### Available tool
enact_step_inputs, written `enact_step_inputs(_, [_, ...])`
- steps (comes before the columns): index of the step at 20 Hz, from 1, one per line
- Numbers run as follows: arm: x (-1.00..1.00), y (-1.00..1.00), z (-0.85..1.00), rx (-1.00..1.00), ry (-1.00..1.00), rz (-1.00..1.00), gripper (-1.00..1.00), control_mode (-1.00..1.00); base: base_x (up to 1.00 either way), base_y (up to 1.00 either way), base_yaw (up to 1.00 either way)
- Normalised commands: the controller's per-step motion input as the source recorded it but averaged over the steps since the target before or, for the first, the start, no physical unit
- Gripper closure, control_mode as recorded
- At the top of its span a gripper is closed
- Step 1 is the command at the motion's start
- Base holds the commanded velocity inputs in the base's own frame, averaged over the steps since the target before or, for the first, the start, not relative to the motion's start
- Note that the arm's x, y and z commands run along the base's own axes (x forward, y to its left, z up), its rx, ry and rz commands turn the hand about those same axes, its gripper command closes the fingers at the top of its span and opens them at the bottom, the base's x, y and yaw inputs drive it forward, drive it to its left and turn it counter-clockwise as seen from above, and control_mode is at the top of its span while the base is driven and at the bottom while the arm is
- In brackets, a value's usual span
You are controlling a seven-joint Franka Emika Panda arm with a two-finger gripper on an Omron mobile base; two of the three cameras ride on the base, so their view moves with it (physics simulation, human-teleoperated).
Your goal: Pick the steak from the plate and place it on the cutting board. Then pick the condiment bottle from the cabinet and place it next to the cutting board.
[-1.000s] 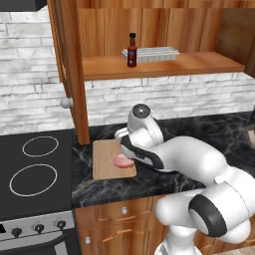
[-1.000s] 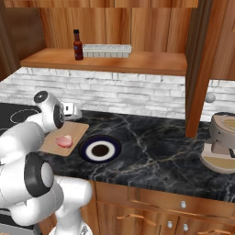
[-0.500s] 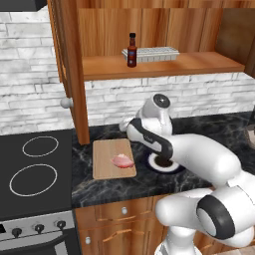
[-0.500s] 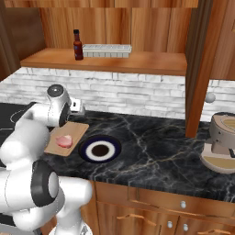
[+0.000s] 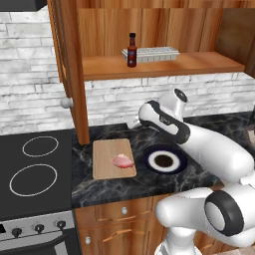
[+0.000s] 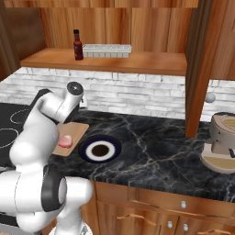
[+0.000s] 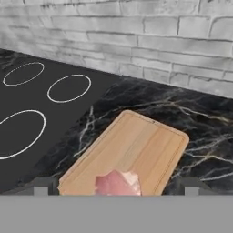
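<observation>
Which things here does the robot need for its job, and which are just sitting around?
Needed:
steak, lying on the cutting board
plate, beside the board
bottle in the cabinet

Just sitting around:
stove
white tray beside the bottle
round grey appliance

The white arm rose from the base, bent at the elbow and reached forward, wrist raised and angled down. The tool [image 5: 133, 123] hung at its far end; its jaws were open.
</observation>
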Motion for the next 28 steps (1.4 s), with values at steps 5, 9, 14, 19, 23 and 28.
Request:
enact_step_inputs(5, [0.01,-0.02,0.04,0.10,-0.05,0.43,-1.00,-1.00,0.00,0.00,0.00])
enact_step_inputs(9, [0.00,0.00,0.00,0.13,-0.08,0.46,-1.00,-1.00,0.00,0.00,0.00])
enact_step_inputs(14, [-0.07,-0.04,0.07,0.14,-0.20,0.36,-1.00,-1.00,0.00,0.00,0.00])
enact_step_inputs(19, [-0.42,-0.02,0.38,0.07,-0.28,0.11,-1.00,-1.00,0.00,0.00,0.00])
enact_step_inputs(23, [-0.66,-0.02,0.47,0.05,-0.27,0.09,-1.00,-1.00,0.00,0.00,0.00])
enact_step_inputs(28, [-0.56,0.00,0.44,0.05,-0.21,0.07,-1.00,-1.00,0.00,0.00,0.00])
